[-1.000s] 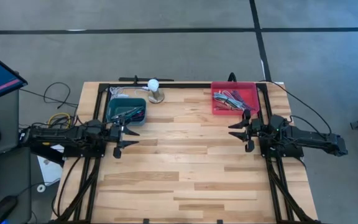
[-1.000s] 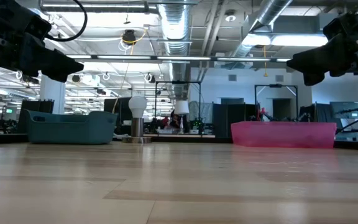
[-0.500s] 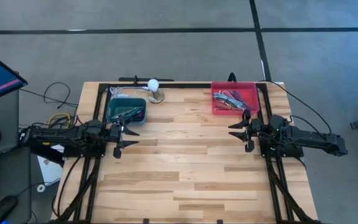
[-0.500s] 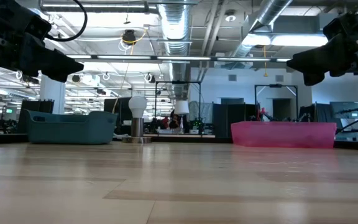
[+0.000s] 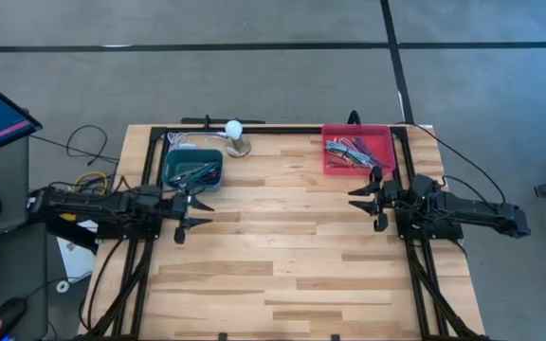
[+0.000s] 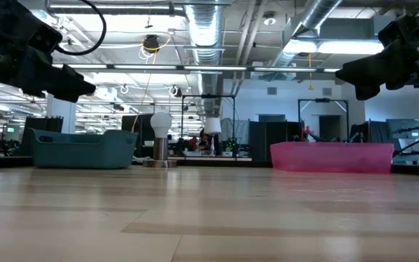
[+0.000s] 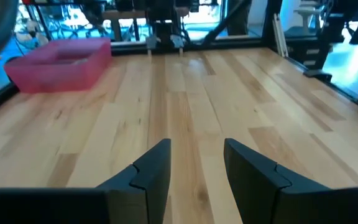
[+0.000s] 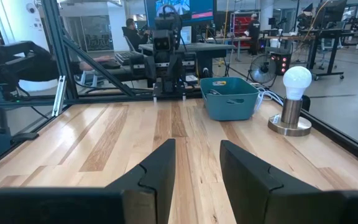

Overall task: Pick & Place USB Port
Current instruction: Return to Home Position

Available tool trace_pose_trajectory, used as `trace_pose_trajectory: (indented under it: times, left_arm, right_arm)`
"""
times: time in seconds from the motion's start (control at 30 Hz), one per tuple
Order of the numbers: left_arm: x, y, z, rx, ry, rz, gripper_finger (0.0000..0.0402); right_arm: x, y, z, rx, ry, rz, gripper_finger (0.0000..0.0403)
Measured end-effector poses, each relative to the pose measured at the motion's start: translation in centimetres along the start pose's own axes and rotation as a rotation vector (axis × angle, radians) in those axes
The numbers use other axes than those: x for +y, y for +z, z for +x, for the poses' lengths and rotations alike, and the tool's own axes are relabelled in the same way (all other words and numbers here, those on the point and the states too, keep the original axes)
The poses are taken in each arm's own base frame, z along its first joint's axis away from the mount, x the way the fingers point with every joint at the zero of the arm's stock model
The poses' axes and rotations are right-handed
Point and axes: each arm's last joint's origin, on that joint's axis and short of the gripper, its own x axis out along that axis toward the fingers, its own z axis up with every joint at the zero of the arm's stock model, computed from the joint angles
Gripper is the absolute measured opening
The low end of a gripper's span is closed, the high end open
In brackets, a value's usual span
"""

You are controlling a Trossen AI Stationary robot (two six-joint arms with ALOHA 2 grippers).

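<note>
Cables (image 5: pixel 347 152) are seen lying in the pink bin (image 5: pixel 358 127) and the blue bin (image 5: pixel 167 170). Being light and limp, they are judged best gripped at a stiff plug. The left jaws and right jaws are held apart, empty, above the desk (image 5: pixel 282 246).

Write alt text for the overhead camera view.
A wooden table seen from above, with the left gripper and right gripper reaching in from opposite sides, both open and empty. Along the far edge sit a blue bin and a pink bin, each holding cables, with a white bulb lamp between them.
</note>
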Motion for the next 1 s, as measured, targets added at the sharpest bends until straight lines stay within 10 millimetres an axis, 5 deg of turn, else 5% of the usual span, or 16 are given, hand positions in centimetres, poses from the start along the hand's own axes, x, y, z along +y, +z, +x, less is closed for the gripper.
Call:
trace_pose_trajectory:
  times: [1.0]
  left_arm:
    - [-0.1,-1.7,1.2,0.205,-0.016,-0.01,0.0149]
  right_arm:
    - [0.0,0.0,0.0,0.0,0.0,0.0,0.0119]
